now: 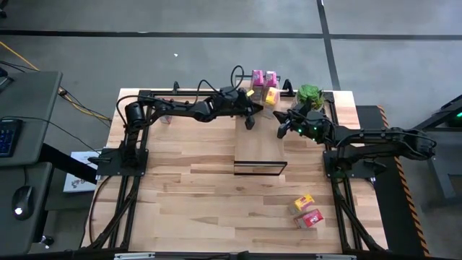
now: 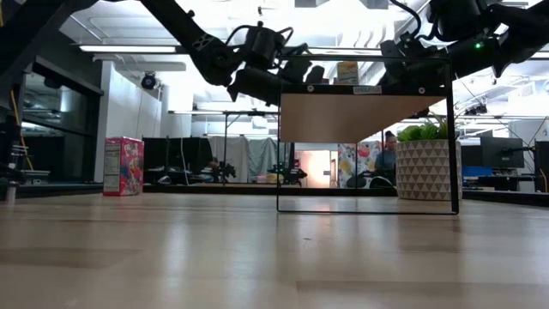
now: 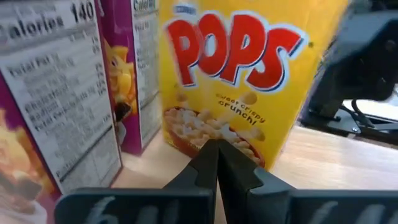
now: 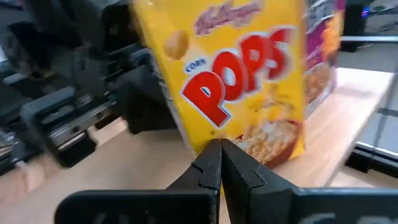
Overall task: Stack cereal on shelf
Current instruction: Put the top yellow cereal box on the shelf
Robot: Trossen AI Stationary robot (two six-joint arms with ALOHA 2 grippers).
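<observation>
Cereal stacking well under way; both end effectors closed and empty.
Left end effector [image 1: 250,123] and right end effector [image 1: 281,132] flank the yellow box [image 1: 271,97] at twelve o'clock; the shelf [image 1: 260,152] mid-bench holds cereal boxes at its far end, with two boxes [image 1: 307,211] waiting at five o'clock.

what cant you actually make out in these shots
- High view: the faces of the yellow and red cereal boxes near the table's front right are too small to read.
- Low view: the shelf's top surface is hidden, since the camera looks up at the board's underside.
- Left wrist view: the yellow Pops box is cut off by the picture's top edge.
- Right wrist view: the pink box is mostly hidden behind the yellow one.
</observation>
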